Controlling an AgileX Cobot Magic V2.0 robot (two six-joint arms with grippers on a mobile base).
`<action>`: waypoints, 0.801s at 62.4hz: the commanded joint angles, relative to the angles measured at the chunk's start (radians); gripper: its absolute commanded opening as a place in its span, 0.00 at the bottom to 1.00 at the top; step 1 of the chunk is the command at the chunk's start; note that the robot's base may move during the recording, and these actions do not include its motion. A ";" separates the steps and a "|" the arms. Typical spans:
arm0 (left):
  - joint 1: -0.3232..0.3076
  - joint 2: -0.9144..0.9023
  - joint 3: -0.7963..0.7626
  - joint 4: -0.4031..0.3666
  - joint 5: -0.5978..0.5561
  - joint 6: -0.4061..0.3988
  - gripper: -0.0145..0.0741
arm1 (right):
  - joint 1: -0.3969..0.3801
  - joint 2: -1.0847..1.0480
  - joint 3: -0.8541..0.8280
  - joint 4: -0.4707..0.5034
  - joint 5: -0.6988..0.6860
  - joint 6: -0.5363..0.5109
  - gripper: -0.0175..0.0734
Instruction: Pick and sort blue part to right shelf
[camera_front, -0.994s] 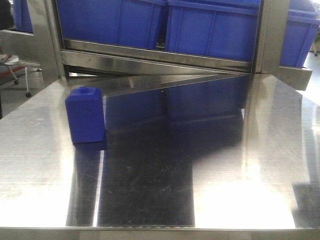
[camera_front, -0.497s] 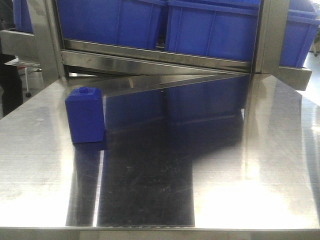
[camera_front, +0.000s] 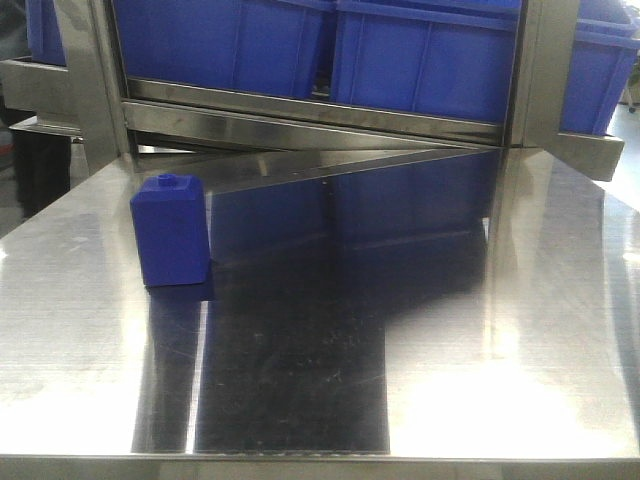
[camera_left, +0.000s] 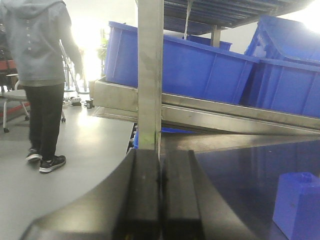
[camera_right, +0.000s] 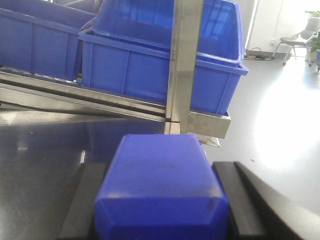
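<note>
My right gripper (camera_right: 159, 165) holds the blue part (camera_right: 160, 190), a solid-blue block that fills the gap between the black fingers (camera_right: 82, 200); its cap is hidden. Ahead of it, the right shelf (camera_right: 205, 122) shows its steel front rail under a large blue bin (camera_right: 150, 65). A similar blue block (camera_front: 171, 231) with a small cap stands upright on the steel table (camera_front: 400, 380) at the left. It also shows low right in the left wrist view as the blue block (camera_left: 299, 205). My left gripper (camera_left: 160, 155) is shut and holds nothing. Neither gripper appears in the front view.
Steel rack uprights (camera_left: 150, 75) (camera_right: 182, 65) stand straight ahead of each gripper. Blue bins (camera_front: 420, 55) fill the rack tier behind the table. A person in a grey hoodie (camera_left: 42, 75) stands on the floor left of the table.
The person's dark legs have moved in at the front view's left edge, behind the table. The block on the table has not moved.
</note>
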 joint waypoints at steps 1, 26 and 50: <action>0.002 -0.021 0.021 -0.009 -0.086 0.000 0.30 | -0.003 0.006 -0.030 0.003 -0.091 -0.008 0.68; 0.002 -0.021 0.021 0.037 -0.086 0.000 0.30 | -0.003 0.006 -0.030 0.003 -0.091 -0.008 0.68; -0.002 -0.019 0.019 0.033 -0.087 0.000 0.30 | -0.003 0.006 -0.030 0.003 -0.090 -0.008 0.68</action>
